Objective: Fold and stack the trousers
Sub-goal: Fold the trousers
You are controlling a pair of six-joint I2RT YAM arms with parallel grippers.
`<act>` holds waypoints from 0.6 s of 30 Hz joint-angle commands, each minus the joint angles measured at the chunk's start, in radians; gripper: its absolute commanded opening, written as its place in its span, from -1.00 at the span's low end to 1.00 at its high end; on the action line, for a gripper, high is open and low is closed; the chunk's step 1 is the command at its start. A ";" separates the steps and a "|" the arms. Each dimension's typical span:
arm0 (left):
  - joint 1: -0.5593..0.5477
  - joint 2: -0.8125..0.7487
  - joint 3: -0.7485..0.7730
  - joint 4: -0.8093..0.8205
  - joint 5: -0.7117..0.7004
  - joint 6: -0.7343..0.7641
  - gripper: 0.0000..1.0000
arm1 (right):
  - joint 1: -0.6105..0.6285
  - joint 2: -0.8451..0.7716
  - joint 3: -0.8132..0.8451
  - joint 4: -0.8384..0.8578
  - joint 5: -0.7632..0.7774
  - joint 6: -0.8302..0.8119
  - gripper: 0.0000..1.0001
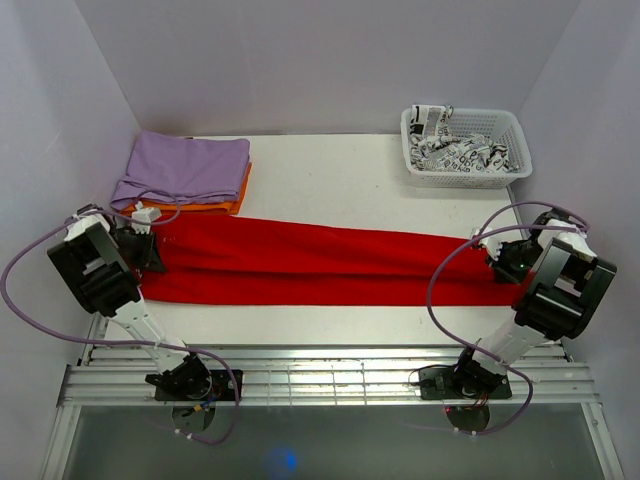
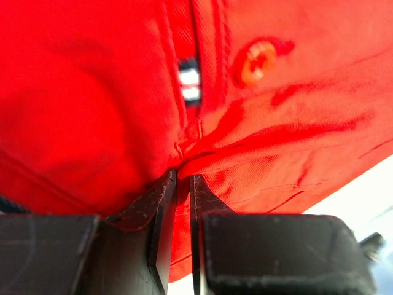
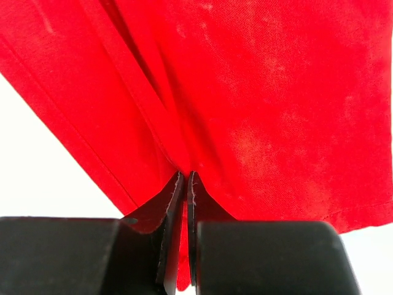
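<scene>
The red trousers (image 1: 320,262) lie stretched lengthwise across the table, folded along their length, waist end at the left and hem end at the right. My left gripper (image 1: 150,250) is shut on the waist end; in the left wrist view a fold of red cloth (image 2: 258,123) with a button (image 2: 258,61) and a small label is pinched between the jaws of the gripper (image 2: 183,178). My right gripper (image 1: 497,262) is shut on the hem end; the right wrist view shows the gripper (image 3: 185,175) nipping a thin pleat of the trousers (image 3: 258,110).
Folded lilac cloth (image 1: 185,168) on an orange one (image 1: 238,195) sits at the back left, just behind the waist end. A white basket (image 1: 465,146) holding black-and-white patterned cloth stands at the back right. White walls enclose the table.
</scene>
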 commanded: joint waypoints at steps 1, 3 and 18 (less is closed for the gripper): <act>0.022 -0.080 0.030 0.269 -0.038 0.104 -1.00 | -0.035 -0.063 0.072 0.024 0.045 -0.014 -0.85; 0.022 -0.111 0.047 0.255 0.000 0.114 -1.00 | -0.040 -0.075 0.130 0.011 0.025 -0.013 -0.85; 0.053 -0.165 0.405 0.210 0.147 0.087 -1.00 | -0.073 -0.023 0.470 -0.146 -0.055 -0.054 -0.85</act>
